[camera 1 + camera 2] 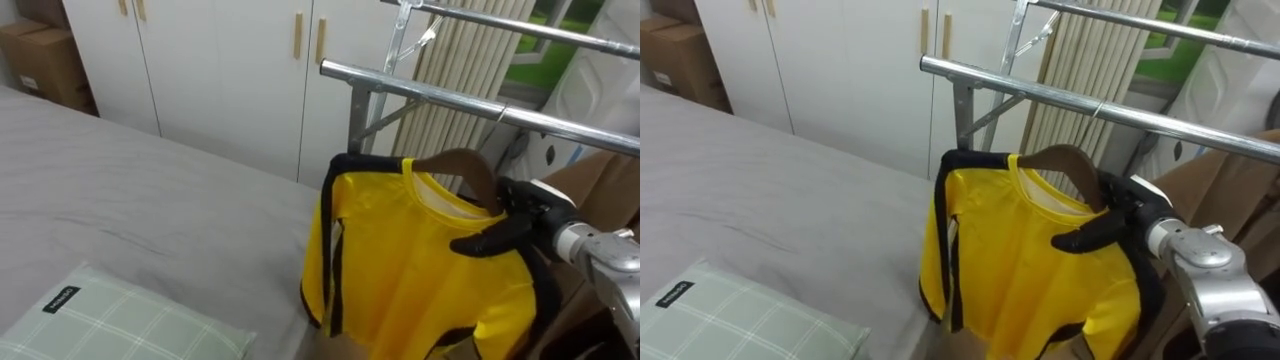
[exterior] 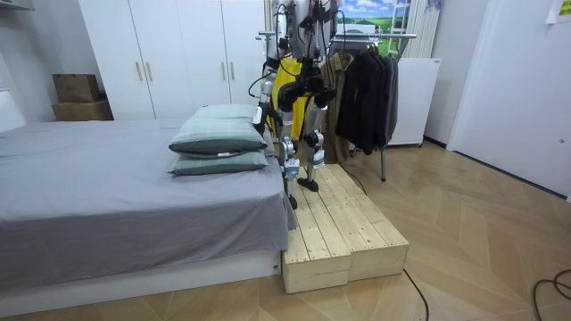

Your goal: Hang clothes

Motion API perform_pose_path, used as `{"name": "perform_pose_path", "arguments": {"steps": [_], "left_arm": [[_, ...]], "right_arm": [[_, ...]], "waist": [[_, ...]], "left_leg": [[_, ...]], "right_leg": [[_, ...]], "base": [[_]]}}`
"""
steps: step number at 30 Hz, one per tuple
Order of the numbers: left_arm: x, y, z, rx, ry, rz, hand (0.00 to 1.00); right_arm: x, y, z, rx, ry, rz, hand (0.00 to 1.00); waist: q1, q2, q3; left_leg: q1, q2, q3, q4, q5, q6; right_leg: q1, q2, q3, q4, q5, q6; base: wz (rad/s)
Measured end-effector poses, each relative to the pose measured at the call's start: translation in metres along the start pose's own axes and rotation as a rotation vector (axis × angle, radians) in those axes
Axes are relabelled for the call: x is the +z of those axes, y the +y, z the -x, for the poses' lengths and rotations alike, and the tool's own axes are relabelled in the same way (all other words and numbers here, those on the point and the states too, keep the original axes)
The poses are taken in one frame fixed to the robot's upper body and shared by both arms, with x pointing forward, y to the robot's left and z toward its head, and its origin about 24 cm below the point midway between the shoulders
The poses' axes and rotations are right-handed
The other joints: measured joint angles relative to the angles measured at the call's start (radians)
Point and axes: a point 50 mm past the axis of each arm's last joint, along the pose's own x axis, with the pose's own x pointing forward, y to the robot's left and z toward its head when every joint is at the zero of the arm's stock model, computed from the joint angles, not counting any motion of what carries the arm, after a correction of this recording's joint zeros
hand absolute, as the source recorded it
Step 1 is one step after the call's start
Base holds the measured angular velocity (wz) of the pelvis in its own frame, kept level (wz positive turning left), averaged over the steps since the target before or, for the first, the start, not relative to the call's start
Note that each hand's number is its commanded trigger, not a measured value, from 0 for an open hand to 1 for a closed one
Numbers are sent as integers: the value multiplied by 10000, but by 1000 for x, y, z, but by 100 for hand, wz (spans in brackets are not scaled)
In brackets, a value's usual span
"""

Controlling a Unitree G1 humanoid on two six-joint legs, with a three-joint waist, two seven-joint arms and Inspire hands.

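Note:
A yellow shirt (image 1: 420, 270) with black trim hangs on a brown wooden hanger (image 1: 465, 165). My right hand (image 1: 500, 235) comes in from the right, its dark fingers open at the hanger's right shoulder and the cloth over it. The hanger's top sits just below the lower metal rail (image 1: 450, 97) of the clothes rack, and its hook is hidden behind that rail. A second rail (image 1: 520, 25) runs higher and farther back. In the room view I stand on a wooden platform (image 2: 343, 223) between the bed and the rack, the yellow shirt (image 2: 285, 87) in front of me and my left hand (image 2: 260, 114) low at my side.
The grey bed (image 1: 130, 220) lies to my left with a green checked pillow (image 1: 110, 325) near me. White wardrobe doors (image 1: 230, 60) stand ahead, cardboard boxes (image 1: 40, 60) beside them. Dark garments (image 2: 366, 89) hang on the rack's far end.

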Motion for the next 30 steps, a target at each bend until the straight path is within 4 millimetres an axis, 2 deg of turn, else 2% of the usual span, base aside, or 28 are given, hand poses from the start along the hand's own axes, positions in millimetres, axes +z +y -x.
{"name": "perform_pose_path", "arguments": {"steps": [16, 21, 30], "left_arm": [[0, -1, 0, -51, -40, -27, 0], [0, -1, 0, -64, -13, -21, 0], [0, -1, 0, -67, 0, -49, 0]], "right_arm": [[9, -9, 1, -1398, -568, -199, 0], [13, -10, 2, -1679, -1037, -1358, 0], [1, -10, 4, -2034, -801, -1987, 0]], "waist": [[-14, 58, 39], [-162, 64, 42], [-228, 52, 48]], "left_leg": [[-95, 0, 6, 1, -6, -4], [-165, -2, 1, 21, -1, 4], [-133, -12, -49, 30, -5, 7]], "right_leg": [[-116, 5, -3, -7, -4, 2], [-149, 3, 31, -26, 0, 9], [-99, -9, 1, -33, -20, 35]], "base": [[0], [0], [1]]}}
